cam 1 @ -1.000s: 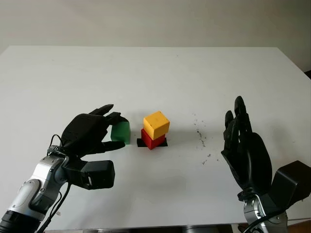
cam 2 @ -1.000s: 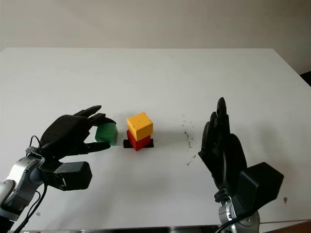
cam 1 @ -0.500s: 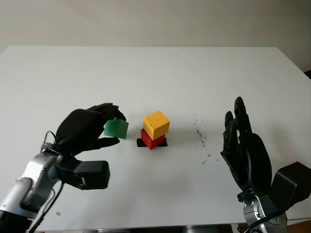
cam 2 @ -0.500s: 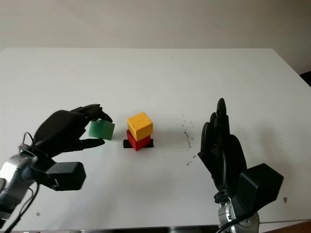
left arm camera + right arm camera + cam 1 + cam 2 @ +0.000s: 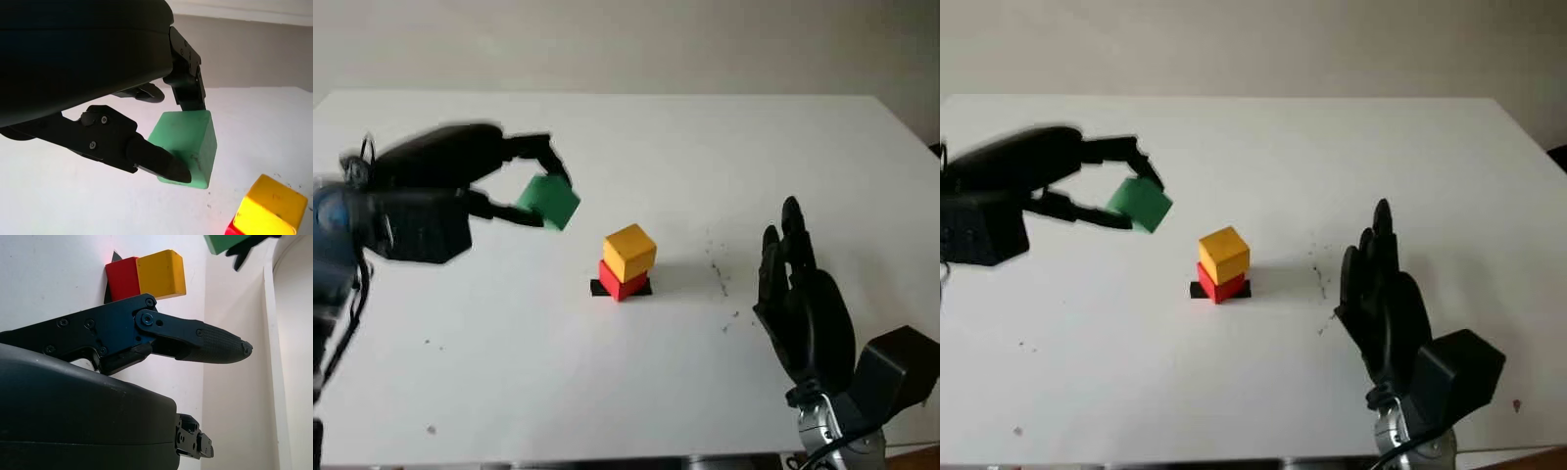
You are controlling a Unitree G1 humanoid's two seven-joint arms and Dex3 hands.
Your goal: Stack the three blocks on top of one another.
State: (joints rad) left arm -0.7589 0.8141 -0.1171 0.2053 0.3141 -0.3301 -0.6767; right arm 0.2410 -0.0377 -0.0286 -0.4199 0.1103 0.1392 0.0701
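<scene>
the left hand (image 5: 460, 186) pinches the green block (image 5: 548, 201) by opposite faces, aloft beside the yellow block (image 5: 628, 252) on the red block (image 5: 623, 282); it looks light, stiff, smooth, so slippery; right hand (image 5: 803, 313) open above the bench (image 5: 724, 157).

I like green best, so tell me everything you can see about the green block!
The green block is a small, smooth, matte cube, plastic or foam by its look. The left hand pinches it between black fingertips, tilted, in the air above the white table, left of the yellow block stacked on the red one.
</scene>
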